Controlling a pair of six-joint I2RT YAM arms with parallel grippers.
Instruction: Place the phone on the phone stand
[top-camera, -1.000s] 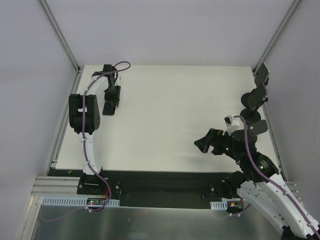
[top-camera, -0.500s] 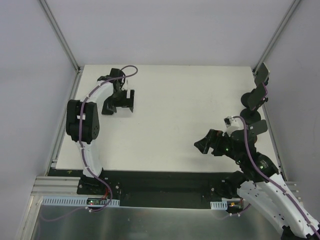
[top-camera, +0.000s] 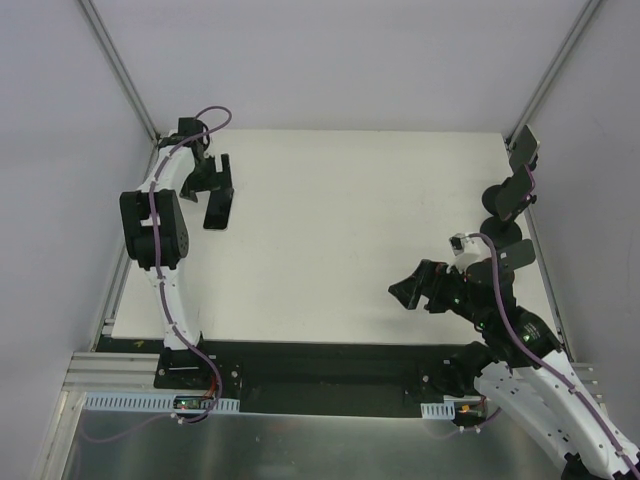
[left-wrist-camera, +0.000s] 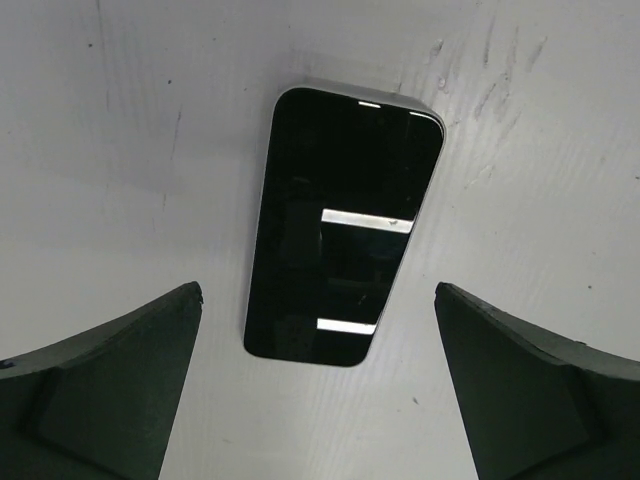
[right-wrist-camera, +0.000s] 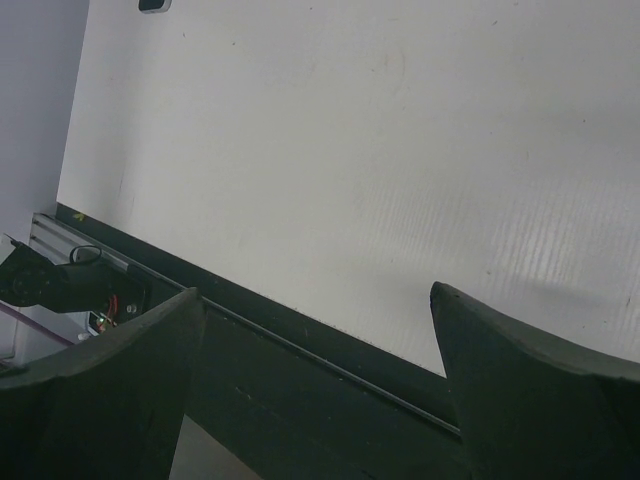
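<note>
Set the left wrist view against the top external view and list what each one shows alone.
Left wrist only: the phone close up, glossy face mirroring light bars, flat between two spread fingers, untouched. Top external only: the phone stand at the right edge, and the right gripper, open, far from the phone. Both: the phone, the left gripper open near it, the white table.

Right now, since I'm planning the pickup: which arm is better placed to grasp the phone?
Left. The left gripper hangs open directly over the phone, which lies flat on the table. The right gripper, also open, is far across the table, nearer the phone stand.
</note>
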